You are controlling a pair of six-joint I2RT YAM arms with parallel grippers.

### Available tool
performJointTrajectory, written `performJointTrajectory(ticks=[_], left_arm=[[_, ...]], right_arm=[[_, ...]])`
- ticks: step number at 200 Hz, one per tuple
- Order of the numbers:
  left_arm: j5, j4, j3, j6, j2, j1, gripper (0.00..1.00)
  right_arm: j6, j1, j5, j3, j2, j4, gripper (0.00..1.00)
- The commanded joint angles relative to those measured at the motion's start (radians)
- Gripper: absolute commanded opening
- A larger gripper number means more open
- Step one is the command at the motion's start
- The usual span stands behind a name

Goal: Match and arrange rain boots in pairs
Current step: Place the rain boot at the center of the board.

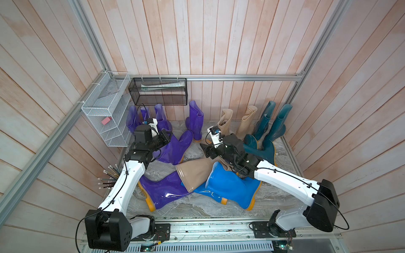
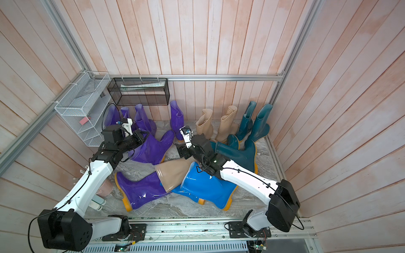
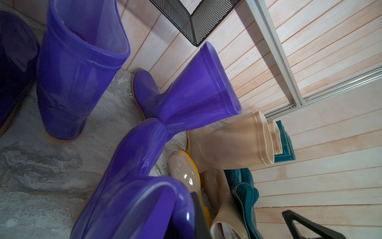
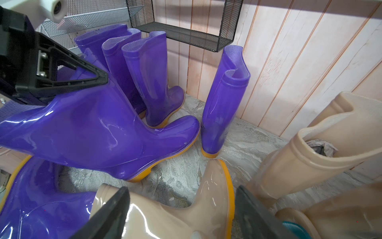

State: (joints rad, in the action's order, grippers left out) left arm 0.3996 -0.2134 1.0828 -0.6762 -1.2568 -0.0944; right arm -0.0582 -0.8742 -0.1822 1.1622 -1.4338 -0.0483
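My left gripper is shut on the shaft rim of a glossy purple rain boot, which it holds tilted; its dark finger lies against the rim. My right gripper is open, its fingers in the air above a beige boot lying on the floor without touching it. Purple boots stand at the back left, with one standing apart. Beige boots and teal boots stand at the back right. A purple boot and blue boots lie in front.
A white wire basket hangs on the left wall and a black mesh basket on the back wall, above the purple boots. Two teal boots lie under my right arm. Pencils stick out at the left. Wood-plank walls close in three sides.
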Motion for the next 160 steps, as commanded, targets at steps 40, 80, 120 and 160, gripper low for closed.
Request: performJointTrajectory(ticks=[40,80,120,160], left_arm=[[-0.117,0.213,0.006,-0.256,0.002,-0.048,0.0],[-0.313,0.194,0.026,-0.354,0.026,-0.132,0.0],[-0.467,0.145,0.047,-0.418,0.07,-0.175,0.0],[-0.522,0.119,0.045,-0.457,0.12,-0.18,0.0]], right_arm=[[0.007,0.009,0.03,0.067,-0.024,0.002,0.82],[0.007,0.014,0.069,0.094,-0.054,0.006,0.82],[0.005,0.018,0.09,0.088,-0.051,-0.012,0.82],[-0.005,0.024,0.172,0.08,-0.057,-0.023,0.82]])
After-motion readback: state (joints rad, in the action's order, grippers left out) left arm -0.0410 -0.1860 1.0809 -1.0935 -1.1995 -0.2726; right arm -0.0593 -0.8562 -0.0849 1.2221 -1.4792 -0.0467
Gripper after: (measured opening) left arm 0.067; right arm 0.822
